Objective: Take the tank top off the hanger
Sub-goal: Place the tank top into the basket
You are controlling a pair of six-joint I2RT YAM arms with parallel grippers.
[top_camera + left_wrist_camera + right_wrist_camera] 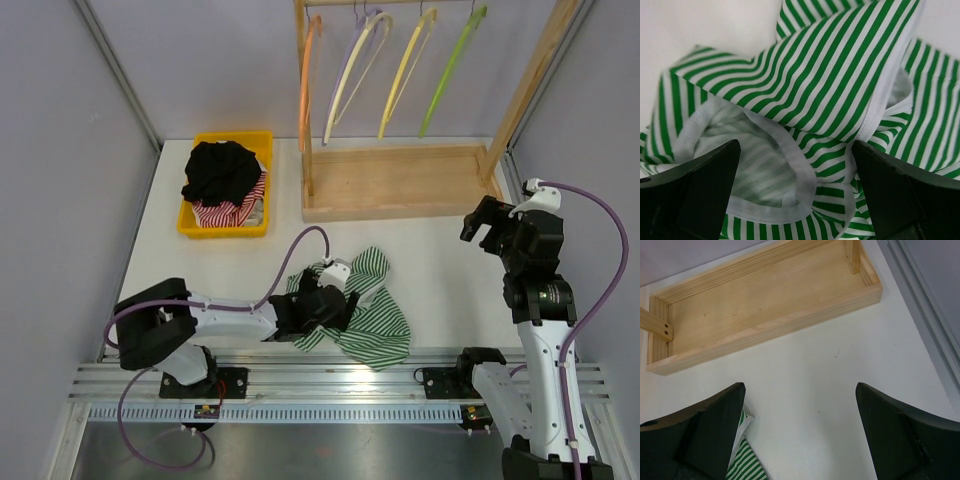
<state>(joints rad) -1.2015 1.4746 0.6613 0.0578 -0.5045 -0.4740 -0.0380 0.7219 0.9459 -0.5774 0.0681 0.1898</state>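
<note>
**Now: both grippers wide, striped top crumpled under the left one**

Between my left fingers (700,195), which stand wide apart and grip nothing, I see the green-and-white striped tank top (840,65). It is bunched in folds, with a white-bound hem curling right under the gap. The left gripper (340,300) hangs low over the cloth, close to it, though I cannot tell whether the tips touch. The top lies on the white table (440,270), spreading past the fingers on both sides.

The left arm is stretched low and almost flat from its base, its wrist tipped down at the heap.

The right gripper (800,390) is spread just as wide over bare table, with nothing between its fingers. A corner of the striped cloth shows just beside its left finger in the wrist view. Ahead of the fingers sits the wooden rack (765,305) with its shallow tray base. Five hangers (405,70), orange, purple, pale, yellow and green, hang from its rail, well apart from the top.

The right arm stands tall and folded, its wrist raised and angled down.

Beyond the left fingers sits a yellow bin (192,225) with dark clothes (222,168) heaped in it.
</note>
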